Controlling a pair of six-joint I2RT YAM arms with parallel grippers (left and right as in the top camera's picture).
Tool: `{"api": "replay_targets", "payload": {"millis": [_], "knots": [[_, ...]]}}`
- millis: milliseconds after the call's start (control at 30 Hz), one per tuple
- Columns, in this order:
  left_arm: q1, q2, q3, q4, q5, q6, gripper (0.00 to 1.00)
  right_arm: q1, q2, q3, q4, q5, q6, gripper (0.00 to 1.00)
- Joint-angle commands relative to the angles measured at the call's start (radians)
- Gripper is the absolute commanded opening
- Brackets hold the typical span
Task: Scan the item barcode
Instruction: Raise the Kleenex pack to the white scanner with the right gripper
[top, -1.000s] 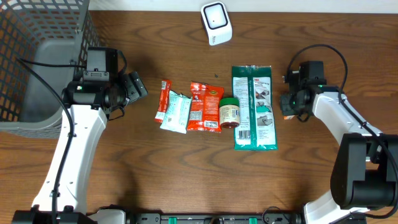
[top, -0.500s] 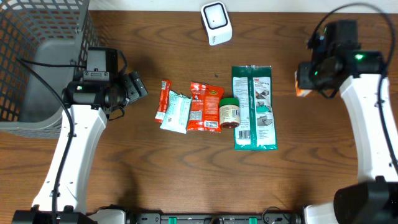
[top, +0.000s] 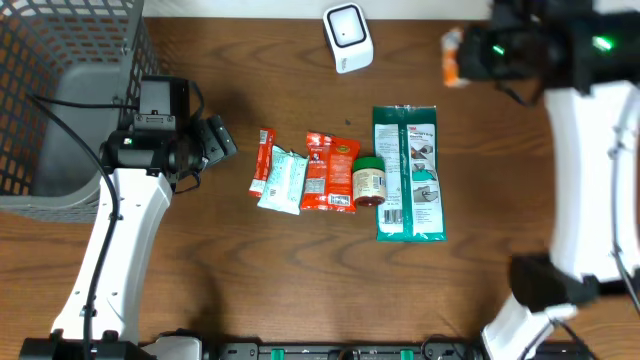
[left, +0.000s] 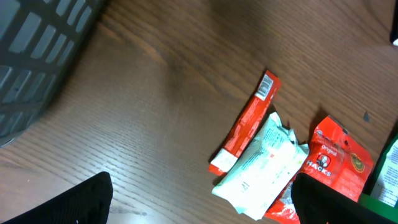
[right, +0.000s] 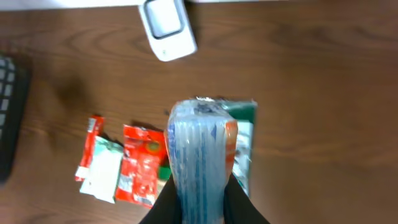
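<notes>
Two arms over the brown worktop (top: 300, 290) in the overhead view. Right pincer (top: 466, 57) up at the far right corner, clamped on a small orange-and-white packet (top: 453, 55), blurred here. White scanner (top: 348, 37) to the left of that pincer, well apart from the packet. Left pincer (top: 222, 140) spread wide, gripping nothing. Just ahead of it, a row of goods: red bar (top: 263, 160), white-green wrapper (top: 283, 180), red snack bag (top: 330, 172), green-lidded jar (top: 369, 182) with contents impossible to make out, long green pouch (top: 410, 170). Behind that pincer, grey wire basket (top: 100, 40), only its grey floor showing inside.

From the left wrist: two dark fingertips (left: 74, 199) at the lower corners, far apart, wood and part of the white-green wrapper between. Ahead, nearer detail: red bar (left: 245, 121) lying slantwise, white-green wrapper (left: 261, 165) touching its lower end, red snack bag (left: 333, 162) just past that. Basket wall (left: 37, 56) to the upper left. Packet and scanner only in the other two views.

From the right wrist, the sharpest look at the packet (right: 200, 155): upright, pinched at its lower end between two dark fingers (right: 158, 208), clear bluish ribbed plastic toward the camera, orange strip down the right edge. Cannot tell which face bears the barcode. Scanner (right: 166, 28) ahead and slightly left of the right pincer (right: 200, 208), on the worktop.
</notes>
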Motion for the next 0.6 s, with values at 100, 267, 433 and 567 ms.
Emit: {"api": "replay_targets", "payload": {"millis": [100,267,433,567], "knots": [[0.003,0.004,0.011,-0.003,-0.012,0.017,0.92,0.082,0.323,0.168,0.122,-0.009,0.007,0.01],[0.003,0.004,0.011,-0.003,-0.012,0.017,0.92,0.101,0.488,0.168,0.343,-0.005,-0.003,0.01],[0.003,0.004,0.011,-0.003,-0.012,0.017,0.92,0.12,0.625,0.168,0.546,0.029,-0.011,0.01],[0.003,0.004,0.011,-0.003,-0.012,0.017,0.92,0.133,0.691,0.168,0.651,0.029,-0.011,0.01]]}}
